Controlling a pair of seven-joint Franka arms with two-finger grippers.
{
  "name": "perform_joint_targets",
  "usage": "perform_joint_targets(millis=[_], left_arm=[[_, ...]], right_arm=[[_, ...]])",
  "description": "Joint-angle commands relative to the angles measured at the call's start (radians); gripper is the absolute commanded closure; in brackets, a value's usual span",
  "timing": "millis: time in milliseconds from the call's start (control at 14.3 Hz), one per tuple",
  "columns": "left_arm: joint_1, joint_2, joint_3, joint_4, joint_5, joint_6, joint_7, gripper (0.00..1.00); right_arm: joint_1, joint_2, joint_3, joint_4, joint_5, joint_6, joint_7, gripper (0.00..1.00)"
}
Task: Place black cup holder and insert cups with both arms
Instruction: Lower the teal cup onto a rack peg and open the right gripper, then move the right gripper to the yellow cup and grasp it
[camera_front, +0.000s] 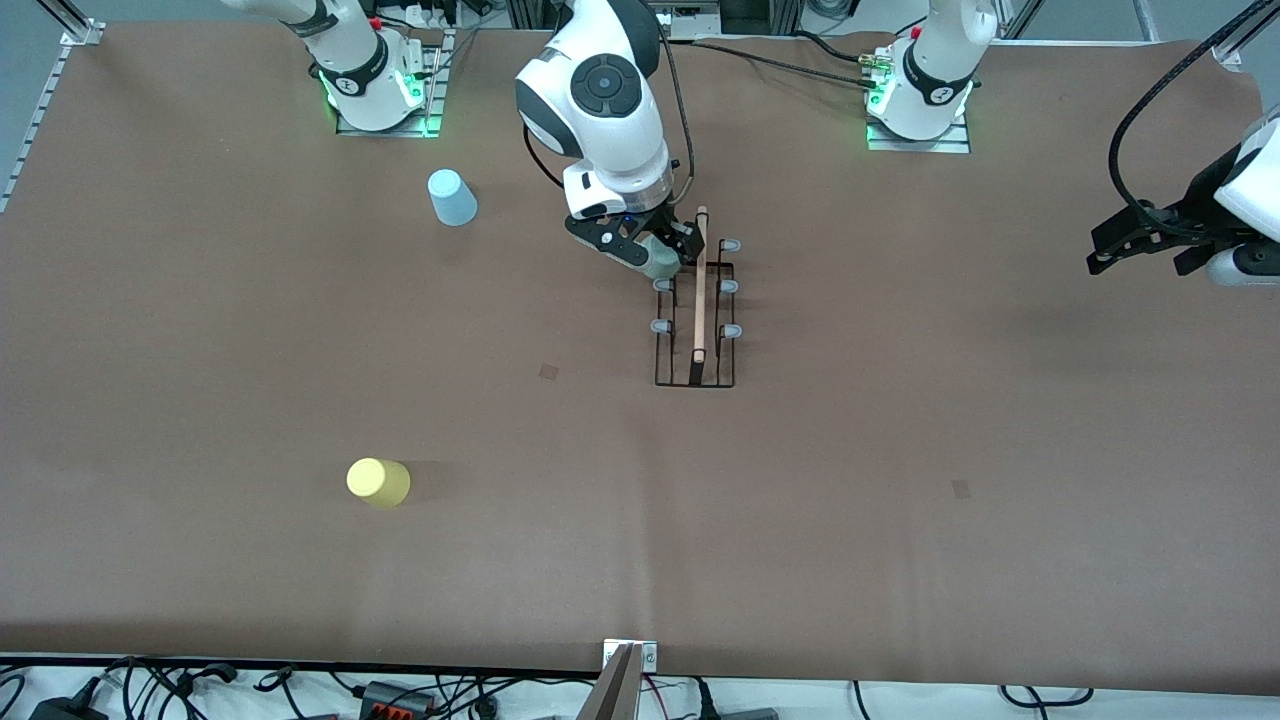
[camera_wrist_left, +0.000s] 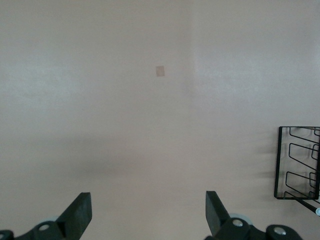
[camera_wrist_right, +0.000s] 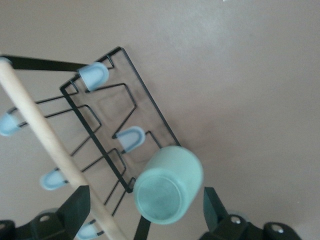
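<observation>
The black cup holder stands mid-table, its wooden rod on top. A pale green cup sits tilted on the peg at the rack's corner farthest from the front camera, toward the right arm's end. My right gripper is open around that cup, and its fingers stand apart from the cup's sides. The light blue cup stands upside down near the right arm's base. Nearer the front camera, the yellow cup stands upside down on the table. My left gripper waits open and empty over the table's left-arm end.
Small tape marks lie on the brown table cover. In the left wrist view one tape mark and an end of the rack show. Cables and a camera mount line the front edge.
</observation>
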Motion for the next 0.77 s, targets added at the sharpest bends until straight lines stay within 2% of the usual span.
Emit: perform_joint_targets(millis=[0,209,279,488,557,697], left_arm=[[-0.001,0.022,0.003,0.034,-0.031,-0.003,0.022,0.0],[-0.001,0.024,0.003,0.036,-0.031,-0.006,0.023,0.0],[-0.001,0.024,0.003,0.038,-0.033,-0.005,0.027,0.0],[-0.004,0.025,0.001,0.038,-0.033,0.002,0.031,0.0],[-0.006,0.025,0.001,0.038,-0.033,0.002,0.031,0.0],[-0.009,0.025,0.0,0.039,-0.033,0.0,0.033,0.0]], right_arm=[[-0.077,-0.079,0.004,0.001,-0.007,-0.111,-0.15,0.0],[-0.227,-0.142,0.002,-0.026,-0.01,-0.286,-0.534,0.0],[-0.281,-0.153,0.002,-0.034,-0.013,-0.3,-0.653,0.0],[-0.436,-0.156,0.001,-0.054,-0.103,-0.286,-0.932,0.0],[-0.48,-0.147,-0.002,-0.057,-0.137,-0.251,-1.006,0.0],[-0.551,-0.105,-0.002,-0.057,-0.145,-0.134,-1.11,0.0]])
